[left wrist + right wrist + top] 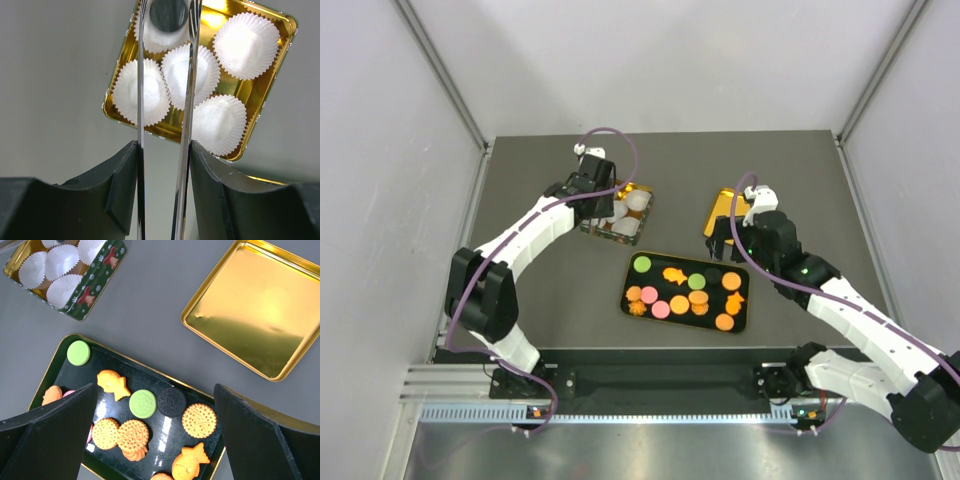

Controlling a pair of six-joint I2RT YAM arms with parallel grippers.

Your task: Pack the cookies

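L gripper (608, 210) is clamping metal tweezers, a dark round cookie (169, 15) at their tips; can't tell if cookie's clamped. R gripper (155, 390) is gaping, w/ orange/green embossed cookies (199, 420) lying btwn fingers.

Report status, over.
Left hand clamps metal tweezers, dark round cookie at their tips over white paper cup. Right hand open above black cookie tray. Nothing blocking.

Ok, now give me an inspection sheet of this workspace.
Surface: dark grey table, no spills seen.
Job's things: cookies on black tray; green tin holds white paper cups; gold lid lies apart, inside up.
Clutter: nothing seen.
Grippers: left pincer holds tweezers over the tin, a dark cookie at their tips; right pincer open above the tray.
Cables: purple cable loops along each arm.
Surroundings: pale enclosure walls; metal rail at near edge.
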